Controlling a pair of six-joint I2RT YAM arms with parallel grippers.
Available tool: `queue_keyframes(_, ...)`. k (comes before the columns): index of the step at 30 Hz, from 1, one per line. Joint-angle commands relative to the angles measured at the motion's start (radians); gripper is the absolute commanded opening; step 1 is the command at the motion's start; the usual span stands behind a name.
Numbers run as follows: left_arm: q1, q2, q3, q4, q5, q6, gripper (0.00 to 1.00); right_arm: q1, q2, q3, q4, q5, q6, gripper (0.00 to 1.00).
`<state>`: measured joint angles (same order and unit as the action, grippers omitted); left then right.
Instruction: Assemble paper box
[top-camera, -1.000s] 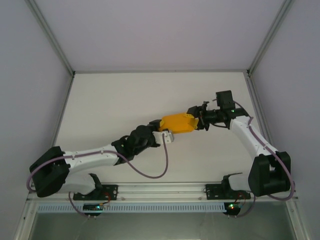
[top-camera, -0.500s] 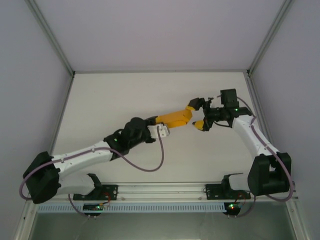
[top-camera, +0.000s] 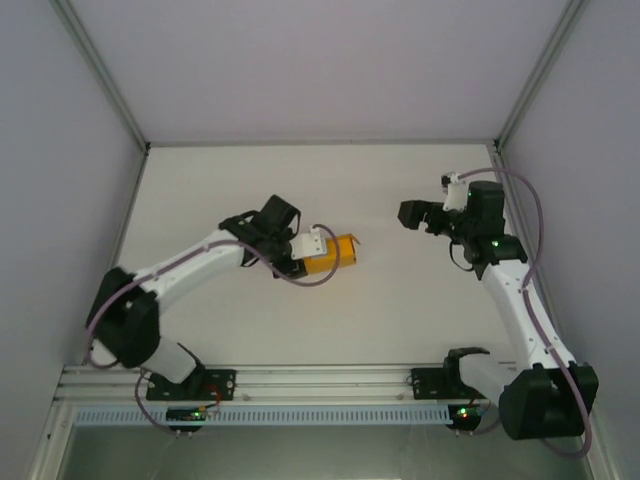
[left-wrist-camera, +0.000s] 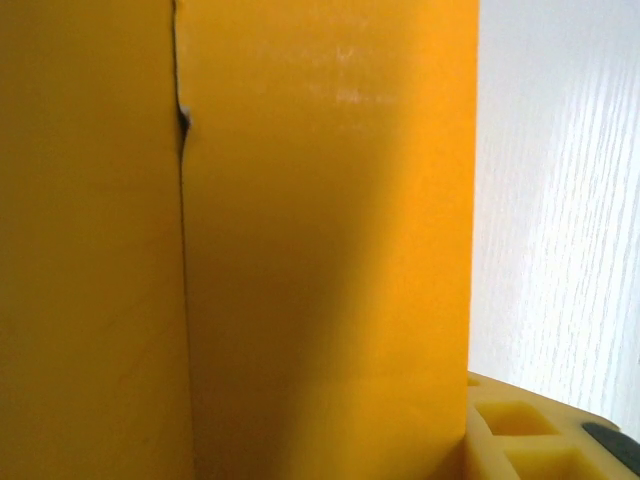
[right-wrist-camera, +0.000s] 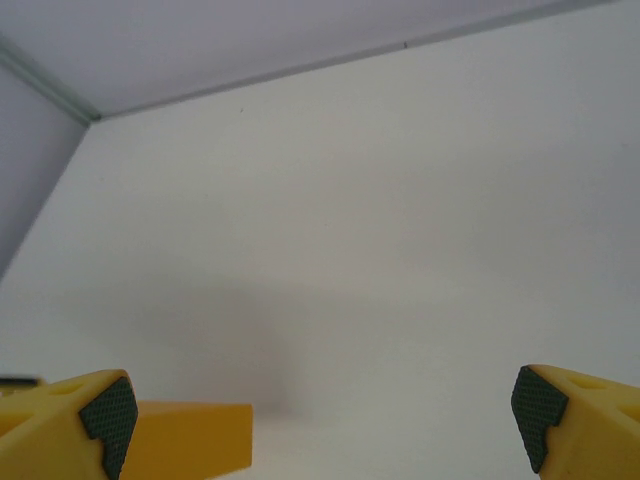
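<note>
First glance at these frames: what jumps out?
The orange-yellow paper box stands out against the white table, held at the tip of the left gripper, left of centre. Up close, a seam runs down its card face. The right gripper hangs apart on the right, its fingers wide open with nothing between them.

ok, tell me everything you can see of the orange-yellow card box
The orange-yellow card box is small, rectangular, plain matte thin card, no print. The left wrist view shows a vertical seam between two panels, gapping slightly near the top. It is left of centre over the white table, at the tip of the left gripper, which looks clamped on it, one finger against its edge. The open right gripper is well apart.
</note>
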<state>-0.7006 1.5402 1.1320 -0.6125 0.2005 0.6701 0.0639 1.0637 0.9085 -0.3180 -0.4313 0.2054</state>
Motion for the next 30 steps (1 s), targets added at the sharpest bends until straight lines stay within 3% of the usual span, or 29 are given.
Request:
queue_keyframes(1, 0.017, 0.077, 0.098, -0.158, 0.037, 0.016, 0.4, 0.089, 0.004, 0.017, 0.001, -0.048, -0.216, 0.99)
queue_keyframes(10, 0.028, 0.206, 0.177, -0.168, 0.08, 0.042, 0.43, 0.332, 0.252, 0.169, -0.255, 0.108, -0.352, 0.78)
queue_keyframes(15, 0.031, 0.219, 0.174, -0.17, 0.108, 0.046, 0.43, 0.367, 0.376, 0.236, -0.262, 0.09, -0.376, 0.57)
queue_keyframes(17, 0.033, 0.221, 0.171, -0.167, 0.115, 0.046, 0.43, 0.385, 0.41, 0.263, -0.279, 0.085, -0.391, 0.55)
queue_keyframes(21, 0.033, 0.231, 0.177, -0.162, 0.126, 0.036, 0.43, 0.413, 0.443, 0.276, -0.309, 0.101, -0.42, 0.46)
queue_keyframes(30, 0.032, 0.236, 0.192, -0.161, 0.135, 0.025, 0.43, 0.439, 0.483, 0.276, -0.318, 0.116, -0.398, 0.14)
